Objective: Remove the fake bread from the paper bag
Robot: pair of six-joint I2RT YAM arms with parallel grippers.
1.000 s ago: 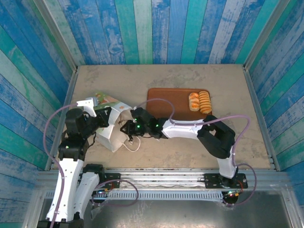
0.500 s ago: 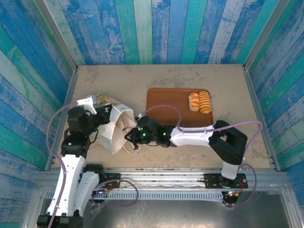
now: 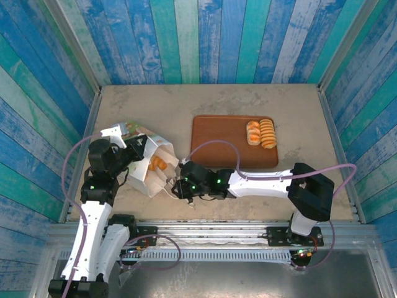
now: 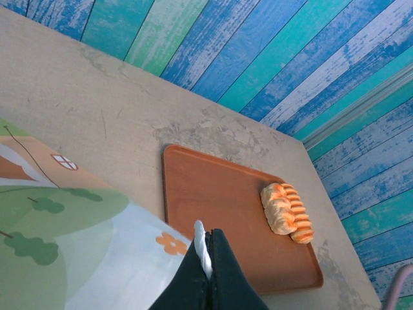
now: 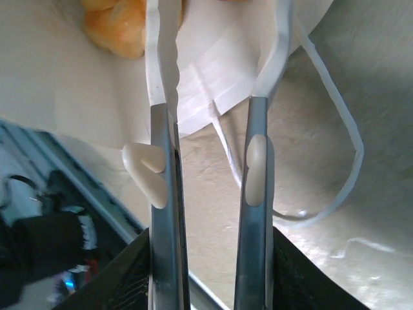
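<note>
The right gripper (image 5: 218, 29) was unclenched and empty, its two fingers (image 5: 161, 135) standing parted just in front of the mouth of the paper bag (image 3: 144, 177), with white paper showing in the gap but nothing pinched. One loop handle (image 5: 339, 135) lay slack on the table (image 3: 248, 180) beside it. The left gripper (image 4: 208, 261) was clamped tight on a strip of white at the bag's upper edge, whether rim or handle was hard to tell, apparently propping the mouth up so it faced the other arm. From above, the bag lay on its side at the left of the table, printed face toward the left arm, and orange-gold fake bread (image 3: 159, 164) sat inside, a little way back from the opening; the right wrist view caught one piece just past the left fingertip. Two more pieces (image 3: 261, 133), one of them a ridged roll, lay side by side on the far right part of the brown tray (image 3: 217, 143), well apart from the bag. Judged from that, the job looked partly done: some bread was out, at least a piece or two remained, and the open fingers would need to reach inside and close on one.
</note>
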